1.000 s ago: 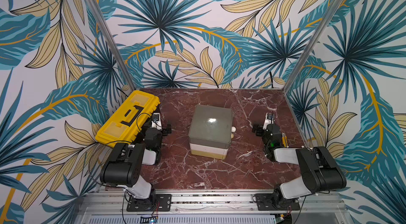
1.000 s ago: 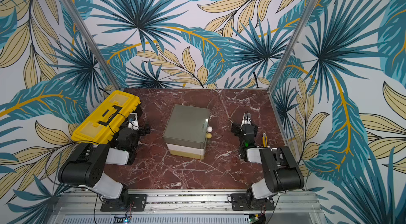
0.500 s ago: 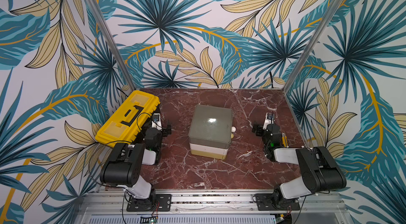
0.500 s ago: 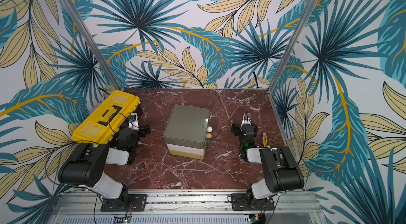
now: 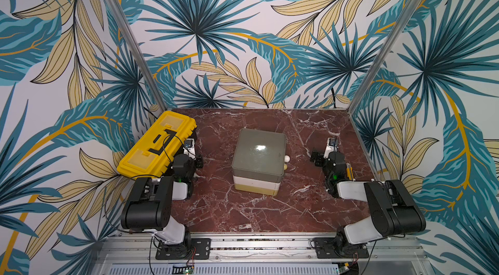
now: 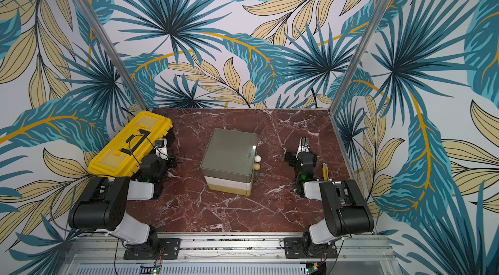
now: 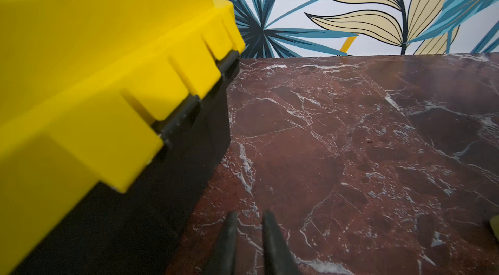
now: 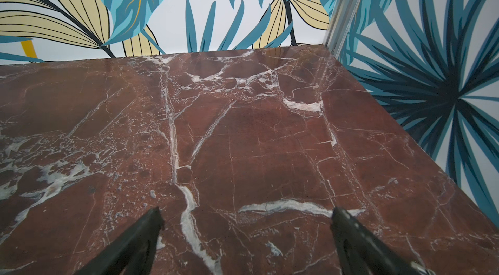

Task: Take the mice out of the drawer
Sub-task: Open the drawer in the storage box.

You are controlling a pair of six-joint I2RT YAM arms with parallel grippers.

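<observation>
Barely begun: no mice in view, presumably inside the drawer unit [image 5: 258, 156] at the middle of the bench [image 5: 243, 211], drawers seemingly all pushed in. Left fingers [image 7: 268, 233] all but closed on nothing beside the yellow toolbox [image 5: 156, 152]; right fingers [image 8: 143, 233] spread wide, empty, above bare bench. Opening and every pick outstanding
</observation>
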